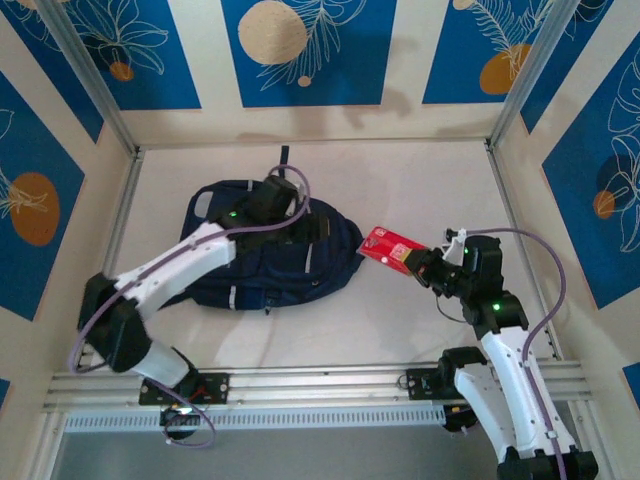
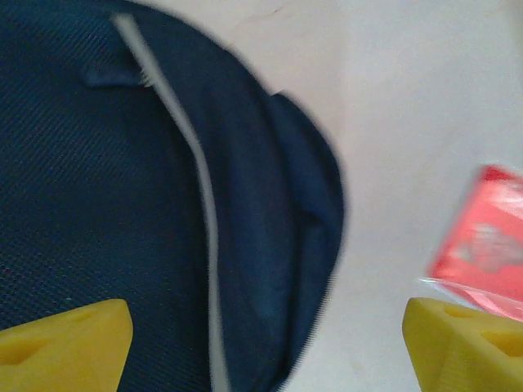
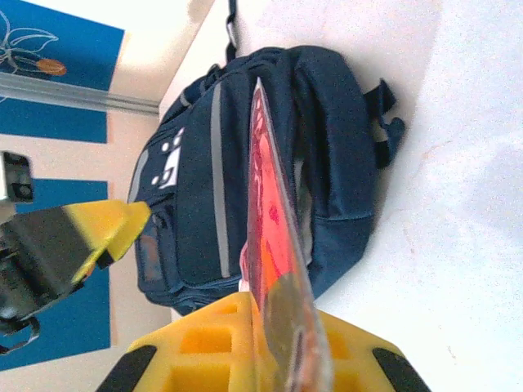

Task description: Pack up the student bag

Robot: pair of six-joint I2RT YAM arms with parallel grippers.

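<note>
Nothing seems packed yet: right fingers (image 3: pixel 204 347) grip a red packet (image 1: pixel 388 247) beside the student bag (image 1: pixel 270 255); left fingers (image 2: pixel 65 347) stand open.

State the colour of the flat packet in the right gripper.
Red packet, clearest in the top external view.

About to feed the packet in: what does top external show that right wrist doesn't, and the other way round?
Top external: the left gripper over the student bag, and the flat face of the red packet at the bag's right edge. Right wrist: the packet edge-on, clamped in the right gripper, plus the bag's white buckle patches. Both: bag and packet.
</note>
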